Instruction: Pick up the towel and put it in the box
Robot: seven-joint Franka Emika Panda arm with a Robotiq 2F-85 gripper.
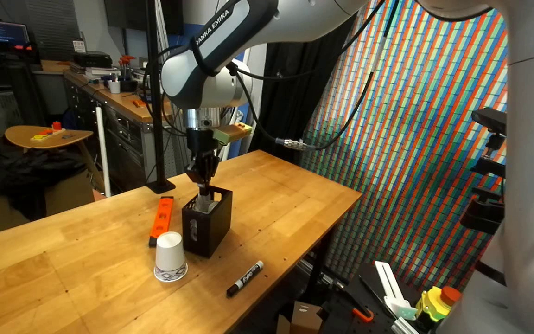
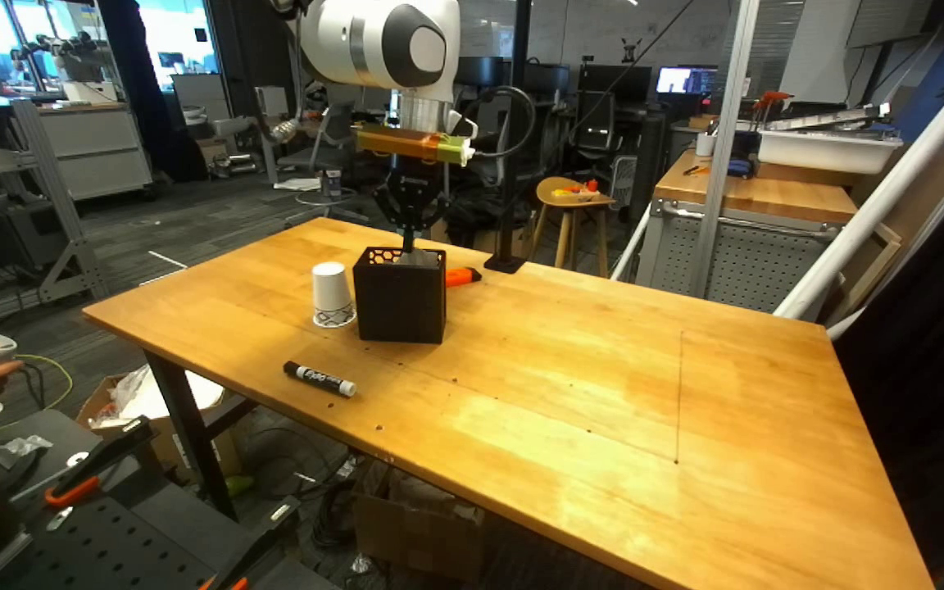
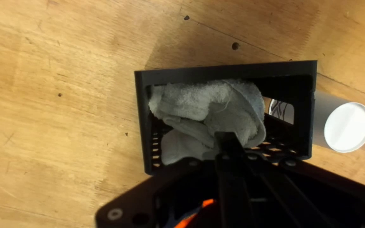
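The claw (image 3: 227,136), pinched closed, grips the white towel (image 3: 188,106); beneath it stands the perforated black box (image 3: 227,70). The towel lies inside.

white robot arm (image 1: 304,23) is sporting dark panels (image 1: 188,93) and "RANKA EMIKA" lettering (image 1: 212,28), black cable (image 1: 252,107) looping to metal connector (image 1: 292,144), silvery wrist collar (image 1: 200,118) gleaming — black gripper (image 2: 408,244) is showing pale round screws (image 3: 115,214)
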